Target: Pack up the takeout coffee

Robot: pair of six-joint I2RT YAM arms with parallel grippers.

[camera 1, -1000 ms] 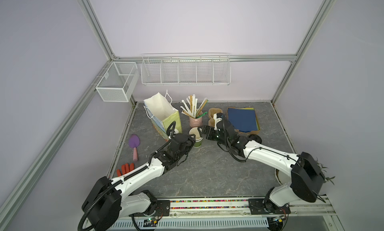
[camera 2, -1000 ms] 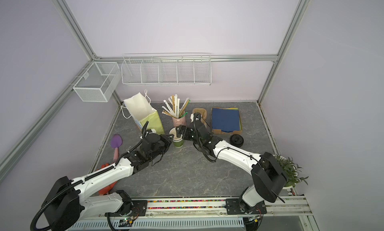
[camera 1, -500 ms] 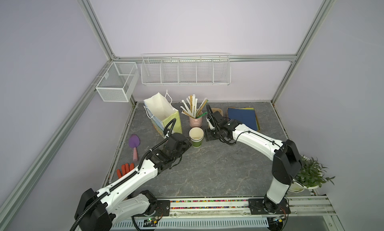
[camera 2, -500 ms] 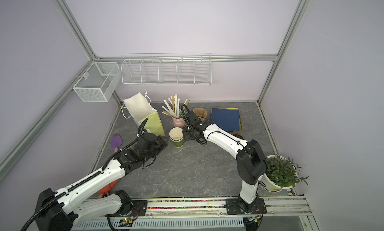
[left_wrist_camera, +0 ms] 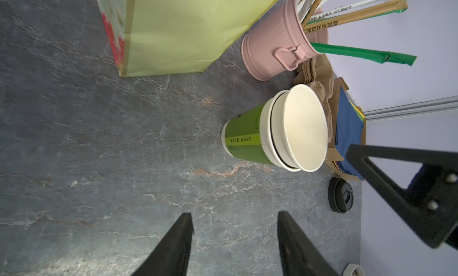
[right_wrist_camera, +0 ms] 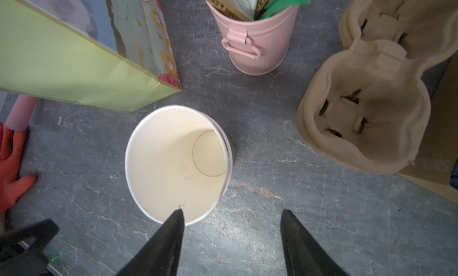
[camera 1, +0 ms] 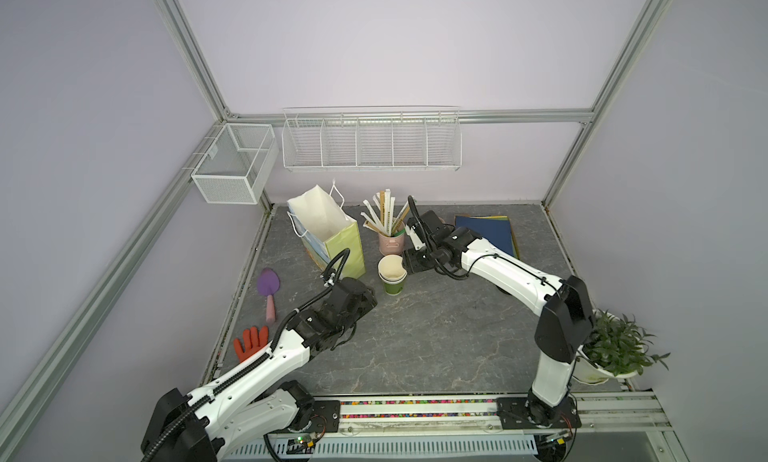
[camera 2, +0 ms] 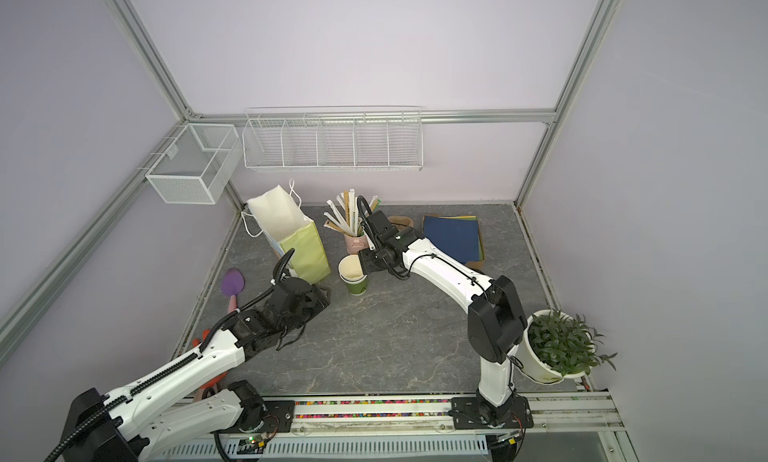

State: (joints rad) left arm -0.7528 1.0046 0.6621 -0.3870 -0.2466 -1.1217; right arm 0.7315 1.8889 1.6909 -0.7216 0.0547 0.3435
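Black shows only as a thin band on the disposable paper takeout coffee cup, just under its rolled cream rim. The rest of its outside is sunk in the green paper cup that it is nested in. Through the right wrist camera I look straight down into it: smooth cream-white walls, a round seam at the floor and a few dark specks near the rim.

The nested pair stands upright on the grey marbled tabletop, close beside the pink metal bucket of wrapped straws on its camera side, with a strip of bare table between them. In both top views the yellow-green paper gift bag stands to the bucket's left, and the beige moulded-pulp cup carrier lies to its right.

My right gripper has its jaws apart. One fingertip lies over the cup's rim and the other is outside over bare table, so nothing is pinched. I cannot tell whether that tip touches the paper.

My left gripper is also spread. It hangs over bare tabletop, farther from the bucket than the cups are, and points toward them.
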